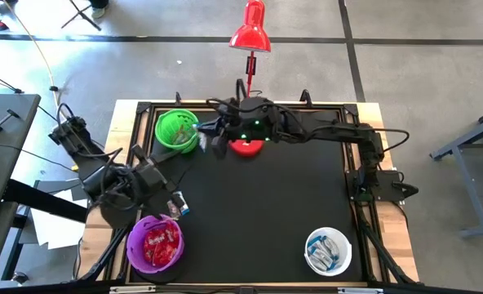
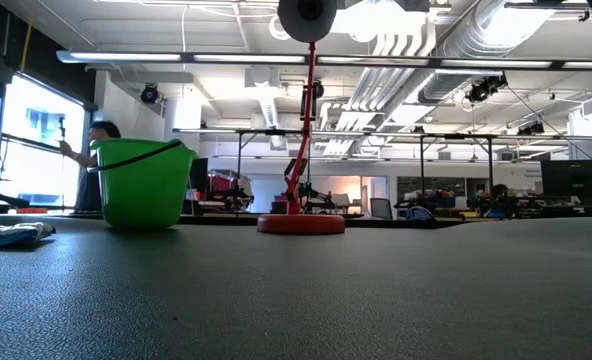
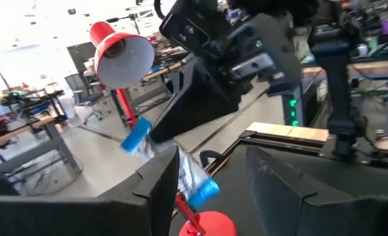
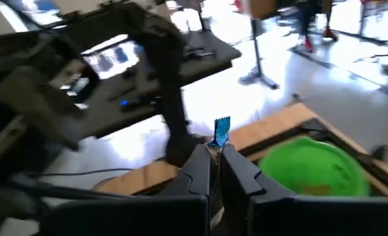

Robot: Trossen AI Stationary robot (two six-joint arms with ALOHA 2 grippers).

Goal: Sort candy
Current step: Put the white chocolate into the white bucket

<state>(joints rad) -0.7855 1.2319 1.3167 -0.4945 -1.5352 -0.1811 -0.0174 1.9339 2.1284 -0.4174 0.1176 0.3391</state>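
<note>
Your right arm reached across the far side of the worktop toward the left. Its tool [image 4: 215,164] had both fingers [image 4: 197,172] pressed together, pinching a blue-and-white candy [image 4: 219,133] between the tips. Your left arm was folded low at the left edge of the worktop. Its tool [image 3: 210,180] pointed toward the middle, and its fingers [image 3: 160,187] stood apart.

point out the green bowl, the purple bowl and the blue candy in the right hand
green bowl [image 1: 176,129], high view, on its inner floor.
purple bowl [image 1: 135,245], high view, on its left rim.
blue candy [image 4: 220,133], right wrist view, on the wrapper end sticking up between the shut fingers.
</note>
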